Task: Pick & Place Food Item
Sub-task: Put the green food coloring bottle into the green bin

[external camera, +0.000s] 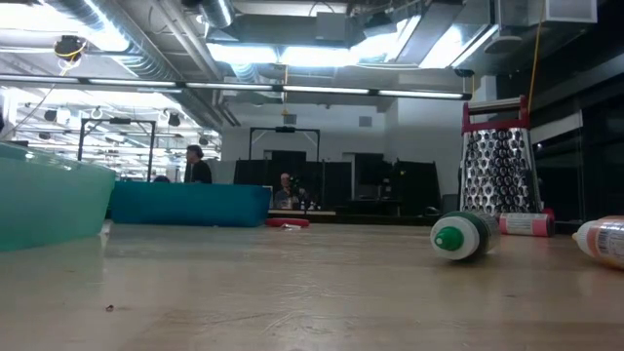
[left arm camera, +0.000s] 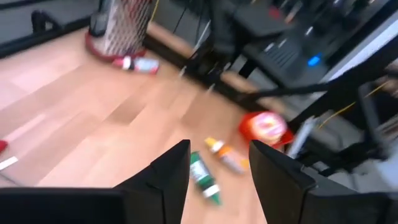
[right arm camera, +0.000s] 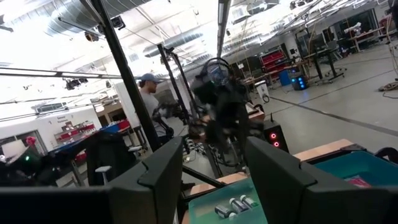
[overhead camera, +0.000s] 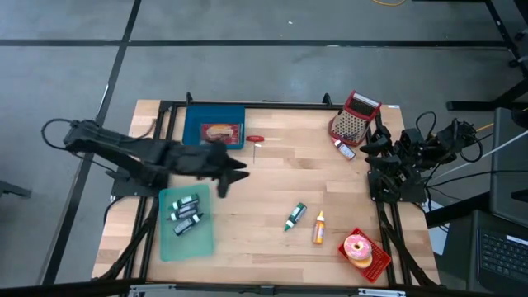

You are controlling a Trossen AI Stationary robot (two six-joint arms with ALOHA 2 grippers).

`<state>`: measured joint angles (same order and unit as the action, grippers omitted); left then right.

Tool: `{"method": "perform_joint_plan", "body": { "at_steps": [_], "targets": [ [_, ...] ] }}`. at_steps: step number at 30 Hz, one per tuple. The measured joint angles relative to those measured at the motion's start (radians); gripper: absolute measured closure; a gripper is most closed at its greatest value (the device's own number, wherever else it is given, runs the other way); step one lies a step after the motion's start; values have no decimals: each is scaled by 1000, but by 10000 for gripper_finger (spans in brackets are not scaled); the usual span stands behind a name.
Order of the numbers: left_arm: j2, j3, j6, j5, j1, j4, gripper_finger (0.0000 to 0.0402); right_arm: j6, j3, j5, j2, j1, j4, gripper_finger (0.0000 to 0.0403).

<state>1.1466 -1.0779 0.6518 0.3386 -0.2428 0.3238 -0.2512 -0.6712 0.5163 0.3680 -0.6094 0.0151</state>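
Left arm over the table's left half, fingers apart and empty; the donut sat far off at the front right.

We saw the left gripper [overhead camera: 235, 175] reaching out above the bare wood just past the blue tray [overhead camera: 214, 125] and the green tray [overhead camera: 185, 222], its two fingers [left arm camera: 171, 175] parted with nothing between them. We found the right gripper [right arm camera: 208, 180] folded back at the table's right edge, near the grater [overhead camera: 355, 118], its fingers likewise spread and holding nothing. We noted the pink donut [overhead camera: 358, 247] on its red plate [overhead camera: 373, 262] at the front right corner, well apart from both grippers. Between it and the left gripper lay the green bottle [overhead camera: 294, 217] and the orange bottle [overhead camera: 318, 228], just beside each other. In the blue tray we could make out a food item [overhead camera: 219, 131], too small to name.
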Motion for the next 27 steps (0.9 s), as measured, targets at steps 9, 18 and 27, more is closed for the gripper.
{"method": "perform_joint_plan", "body": {
  "at_steps": [9, 18, 27],
  "targets": [
    [261, 0, -120, -239, 117, -215, 245, -82, 0, -1, 0, 0, -65, 222],
    [444, 1, -19, -250, 101, -313, 245, -98, 0, 41, 1, 0, -127, 222],
    [642, -238, 79, -153, 51, -69, 245, -131, 0, 71, 2, 0, -143, 222]
  ]
}}
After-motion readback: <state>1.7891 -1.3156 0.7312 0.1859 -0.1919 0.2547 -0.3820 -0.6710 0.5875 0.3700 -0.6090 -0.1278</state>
